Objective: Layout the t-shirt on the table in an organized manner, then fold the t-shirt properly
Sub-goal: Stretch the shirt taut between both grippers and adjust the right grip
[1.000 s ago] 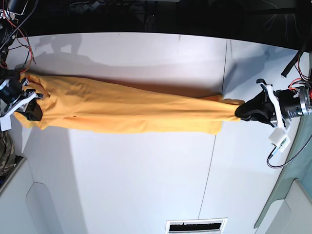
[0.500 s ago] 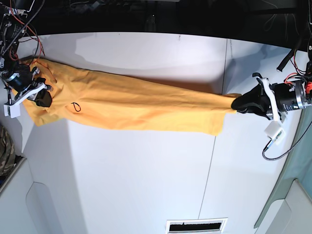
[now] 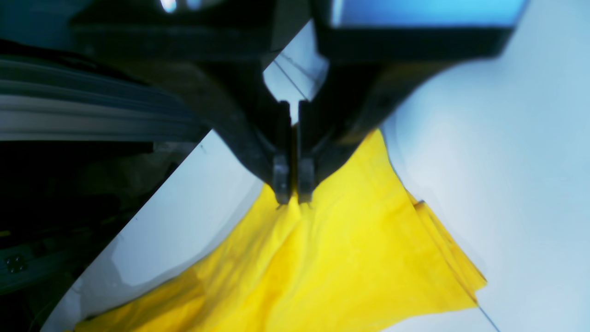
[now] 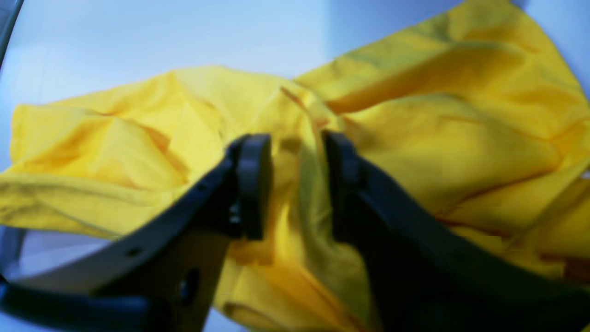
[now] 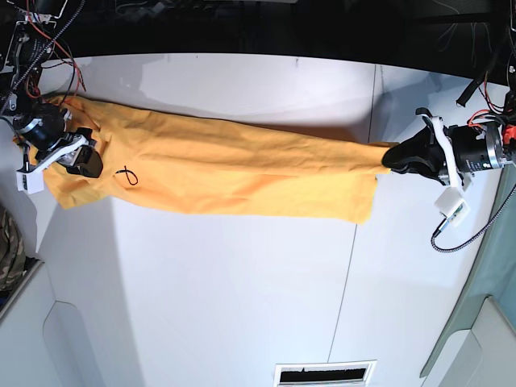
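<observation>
The orange-yellow t-shirt (image 5: 226, 169) stretches in a long band across the far half of the white table (image 5: 242, 282). A small black line print (image 5: 126, 175) shows near its left end. My left gripper (image 5: 389, 155) is at the shirt's right end. In the left wrist view this gripper (image 3: 291, 196) is shut on a pinch of the shirt's (image 3: 345, 258) edge, lifted off the table. My right gripper (image 5: 87, 161) sits over the left end. In the right wrist view it (image 4: 295, 184) stands open, a loose ridge of shirt (image 4: 461, 138) between its fingers.
A thin dark seam (image 5: 355, 242) crosses the table right of centre. A camouflage cloth (image 5: 8, 246) lies off the table's left edge. A vent slot (image 5: 324, 374) sits at the near edge. Loose cables (image 5: 459, 242) hang by the left arm, and teal fabric (image 5: 484, 306) is at far right.
My right gripper's jaws have opened and let go of the shirt's left end, which now lies flatter with the black print showing. My left gripper still holds its end, shifted slightly toward the far side.
</observation>
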